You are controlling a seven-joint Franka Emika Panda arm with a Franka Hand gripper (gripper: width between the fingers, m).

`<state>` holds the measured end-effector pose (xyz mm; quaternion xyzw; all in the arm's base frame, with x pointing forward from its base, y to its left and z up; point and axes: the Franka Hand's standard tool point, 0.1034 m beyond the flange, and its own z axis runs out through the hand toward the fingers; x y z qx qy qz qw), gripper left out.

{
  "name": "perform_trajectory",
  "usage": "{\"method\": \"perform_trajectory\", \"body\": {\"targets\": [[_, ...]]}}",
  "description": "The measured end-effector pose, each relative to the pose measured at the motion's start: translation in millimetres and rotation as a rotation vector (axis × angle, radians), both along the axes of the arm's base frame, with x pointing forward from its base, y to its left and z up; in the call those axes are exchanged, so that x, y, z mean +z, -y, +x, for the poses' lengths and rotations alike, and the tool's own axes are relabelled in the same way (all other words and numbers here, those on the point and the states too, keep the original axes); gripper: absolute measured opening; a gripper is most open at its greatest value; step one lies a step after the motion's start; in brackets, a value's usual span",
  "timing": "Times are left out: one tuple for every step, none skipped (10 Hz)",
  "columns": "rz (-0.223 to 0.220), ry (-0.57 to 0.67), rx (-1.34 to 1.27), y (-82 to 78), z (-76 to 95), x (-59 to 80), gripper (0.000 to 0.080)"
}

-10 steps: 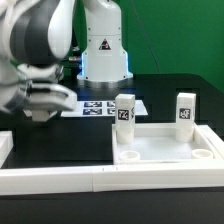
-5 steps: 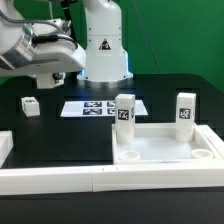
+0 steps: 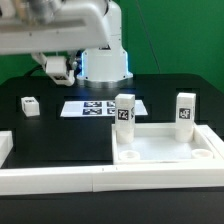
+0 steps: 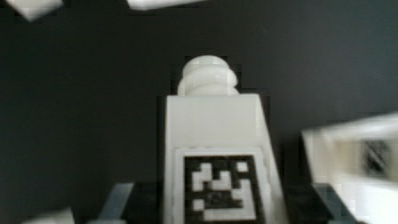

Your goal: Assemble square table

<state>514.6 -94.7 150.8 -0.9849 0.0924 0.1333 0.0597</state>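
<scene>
At the exterior view's lower right, the square panel (image 3: 165, 148) lies on the black tabletop (image 3: 60, 135). 1 upright leg (image 3: 124, 112) stands in its far corner on that view's left, and a second upright leg (image 3: 184, 113) stands in the far right corner. A loose leg (image 3: 29, 105) rests well apart at the left. The marker board (image 3: 100, 107) lies behind the panel.

In the wrist view, the jaws clench a fourth leg (image 4: 214, 130), with dark fingers (image 4: 118, 205) flanking its tag.
</scene>
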Motion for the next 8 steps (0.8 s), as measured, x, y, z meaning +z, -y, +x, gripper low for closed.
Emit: {"method": "perform_trajectory", "body": {"targets": [[-0.01,0.053,0.003,0.0,5.4,5.0,0.0287],[-0.04,0.144,-0.007,3.4,10.5,3.9,0.0287],[-0.06,0.206,-0.012,4.3,8.9,2.5,0.0287],[-0.083,0.273,-0.02,6.0,9.4,2.1,0.0287],[-0.127,0.33,-0.065,2.4,16.6,5.0,0.0287],[-0.168,0.387,-0.071,-28.9,33.4,12.8,0.0287],[-0.168,0.477,-0.096,-66.9,52.7,21.9,0.0287],[-0.166,0.571,-0.147,-92.1,68.1,27.8,0.0287]]}}
